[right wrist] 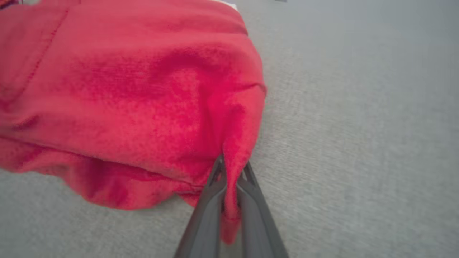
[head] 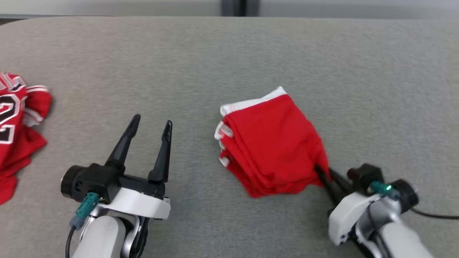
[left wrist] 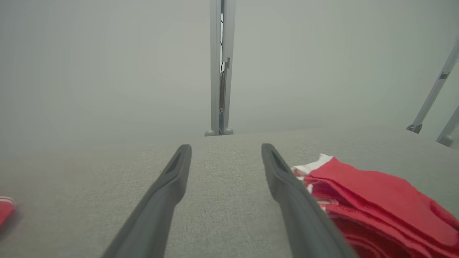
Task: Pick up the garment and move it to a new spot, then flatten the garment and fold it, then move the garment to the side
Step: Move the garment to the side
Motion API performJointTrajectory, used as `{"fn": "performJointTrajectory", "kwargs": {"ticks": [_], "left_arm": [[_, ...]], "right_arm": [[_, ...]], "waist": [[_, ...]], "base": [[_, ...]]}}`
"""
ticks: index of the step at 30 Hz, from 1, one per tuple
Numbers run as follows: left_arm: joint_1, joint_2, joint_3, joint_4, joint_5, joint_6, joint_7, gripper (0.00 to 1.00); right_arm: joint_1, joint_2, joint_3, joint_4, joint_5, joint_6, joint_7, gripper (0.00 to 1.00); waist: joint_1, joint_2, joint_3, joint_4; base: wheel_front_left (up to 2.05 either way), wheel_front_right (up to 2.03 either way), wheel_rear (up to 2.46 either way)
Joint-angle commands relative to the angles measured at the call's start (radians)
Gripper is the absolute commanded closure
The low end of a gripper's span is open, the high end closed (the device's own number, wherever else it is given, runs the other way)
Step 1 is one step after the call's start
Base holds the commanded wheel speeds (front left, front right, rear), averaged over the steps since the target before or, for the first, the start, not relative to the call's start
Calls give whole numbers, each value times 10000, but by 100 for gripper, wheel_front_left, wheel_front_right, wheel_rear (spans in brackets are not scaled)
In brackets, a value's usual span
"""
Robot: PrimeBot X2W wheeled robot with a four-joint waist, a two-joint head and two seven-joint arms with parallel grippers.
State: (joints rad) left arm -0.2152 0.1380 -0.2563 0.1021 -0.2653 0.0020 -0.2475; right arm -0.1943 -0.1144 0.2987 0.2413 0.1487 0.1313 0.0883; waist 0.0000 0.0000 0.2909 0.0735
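The folded red garment [head: 272,143] lies in the middle of the grey bench [head: 229,53]. The fingers of the right gripper [right wrist: 232,168] pinch its corner at 5 o'clock. The fingers of the left gripper [head: 152,120] are spread. At 9 o'clock, another red jersey [head: 14,150] shows a dark "2".

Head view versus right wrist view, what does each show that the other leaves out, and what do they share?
Head view: the open left pincer, nothing between its fingers, and a lettered red jersey at that view's left edge. Right wrist view: up close, the right pincer shut on a pinched fold of the folded red garment. Shared: that garment, the right pincer at its near corner, and the grey table.
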Motion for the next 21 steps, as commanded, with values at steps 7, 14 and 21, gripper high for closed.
{"fn": "performJointTrajectory", "kwargs": {"ticks": [7,14,21], "left_arm": [[-605,399,-151,-568,248,-171,335,0],[-989,642,-376,-1060,455,-280,699,0],[-1034,838,-514,-1379,511,-340,918,0]], "right_arm": [[-1523,-1075,-859,999,290,-5,-537,100],[-2624,-1745,-2626,2735,438,-5,-1424,100],[-2938,-2028,-4222,4376,439,-5,-2172,100]], "waist": [[0,0,922,-1513],[0,0,1501,-1948],[0,0,1859,-2284]], "base": [[0,0,0],[0,0,0],[0,0,0]]}}
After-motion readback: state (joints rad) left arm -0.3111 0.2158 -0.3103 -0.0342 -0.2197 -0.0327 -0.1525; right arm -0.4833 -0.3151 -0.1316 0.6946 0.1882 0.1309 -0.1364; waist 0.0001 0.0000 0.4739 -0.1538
